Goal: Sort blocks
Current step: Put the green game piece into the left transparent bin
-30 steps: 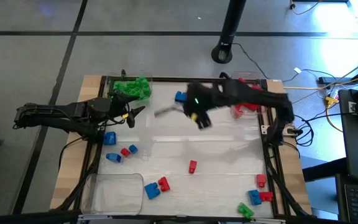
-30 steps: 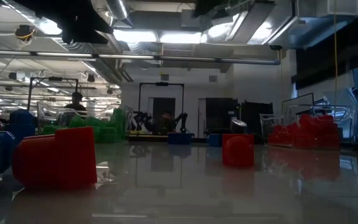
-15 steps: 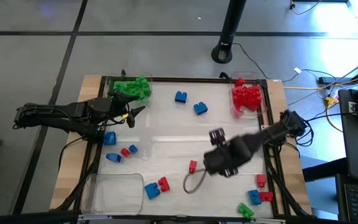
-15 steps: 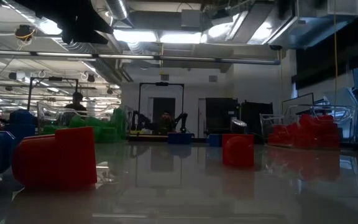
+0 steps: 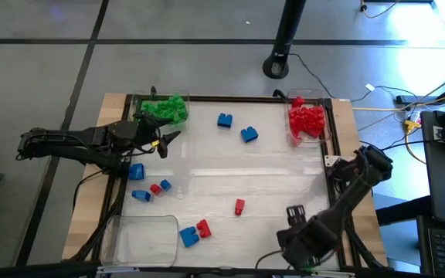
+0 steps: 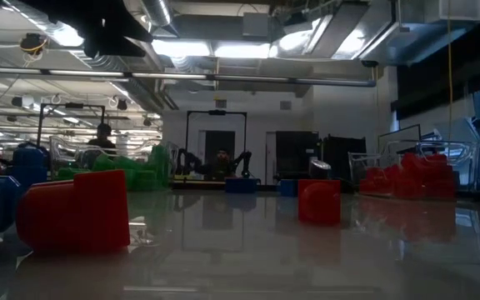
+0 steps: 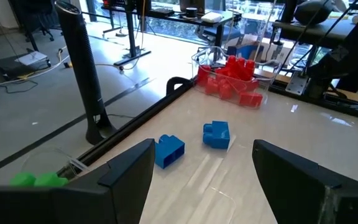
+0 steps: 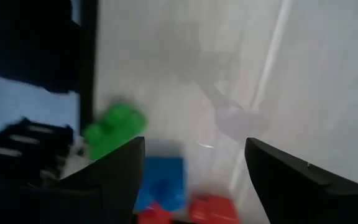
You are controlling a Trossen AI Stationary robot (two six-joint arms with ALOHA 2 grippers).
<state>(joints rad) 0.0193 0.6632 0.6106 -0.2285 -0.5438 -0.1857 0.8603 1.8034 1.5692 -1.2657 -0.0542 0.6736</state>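
Observation:
Loose blocks lie on the white table: two blue ones (image 5: 224, 120) (image 5: 249, 134) at the far middle, a red one (image 5: 239, 205) in the middle, and a blue and red pair (image 5: 194, 232) nearer. My right gripper (image 5: 304, 245) hangs open over the near right corner, pointing down. In its wrist view a green block (image 8: 114, 127), a blue block (image 8: 163, 180) and a red block (image 8: 213, 208) lie below my right gripper (image 8: 194, 180). My left gripper (image 5: 164, 143) waits open at the left edge, above the table, and holds nothing (image 7: 197, 180).
A clear tray of green blocks (image 5: 164, 108) stands at the far left, a clear tray of red blocks (image 5: 307, 120) at the far right, and a clear tray (image 5: 137, 235) at the near left. More blue and red blocks (image 5: 149, 185) lie near the left edge.
My right gripper has swept from the far middle of the table across its middle to the near right corner, sinking and turning as it went. The blocks have kept their places.

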